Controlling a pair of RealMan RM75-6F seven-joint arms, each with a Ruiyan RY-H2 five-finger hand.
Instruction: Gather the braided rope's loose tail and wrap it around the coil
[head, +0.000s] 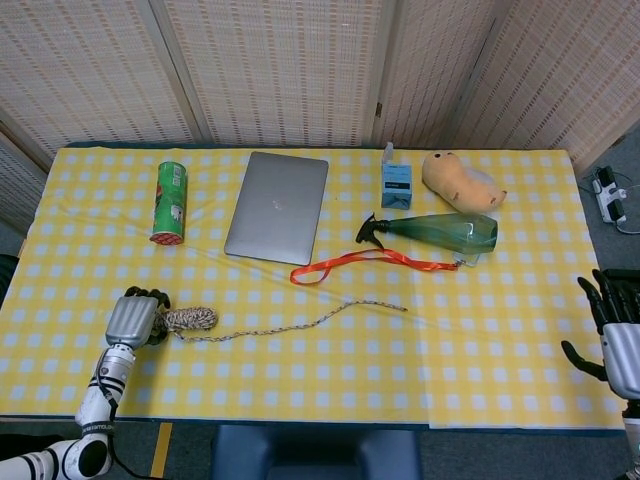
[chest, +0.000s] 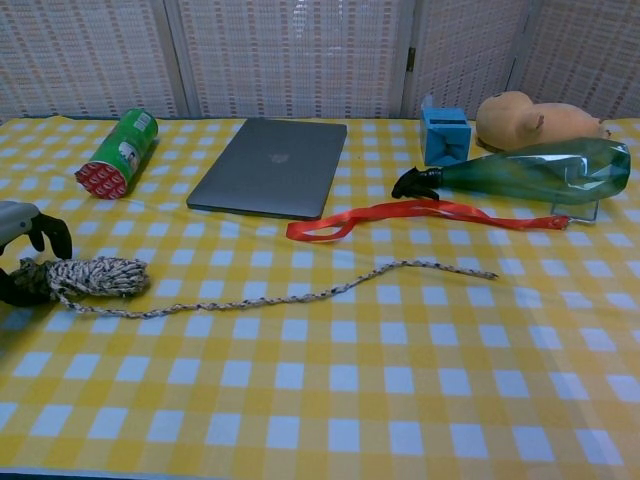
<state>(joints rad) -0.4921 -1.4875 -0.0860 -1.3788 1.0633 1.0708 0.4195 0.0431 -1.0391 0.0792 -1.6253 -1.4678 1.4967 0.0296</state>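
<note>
- Braided rope (head: 290, 324) lies on the yellow-checked counter (head: 480, 350), its wound coil (head: 190, 320) at the near left and its loose tail (head: 380, 305) trailing off to the right across the cloth, ending well short of the counter's right side.
- Left hand (head: 132, 320) sits at the left end of the coil with its fingers (chest: 45, 232) curled over that end; in the chest view the dark fingertips close on the rope's end, but the hand does not yet grip the coil.
- Right hand (head: 618, 340) hangs off the right edge of the counter, fingers spread apart and holding nothing, well apart from the rope.
- An orange ribbon (head: 370, 260) lies just beyond the tail, looped at its left end and running right toward the spray bottle (head: 440, 231).
- That green spray bottle lies on its side, black nozzle pointing left.
- A closed grey laptop (head: 278, 206) rests at the middle rear of the counter.
- A green can (head: 169, 202) lies on its side to the left of the laptop, its red end toward the near edge.
- A small blue box (head: 396, 184) stands behind the bottle, and a tan plush toy (head: 460, 182) lies just right of it.
</note>
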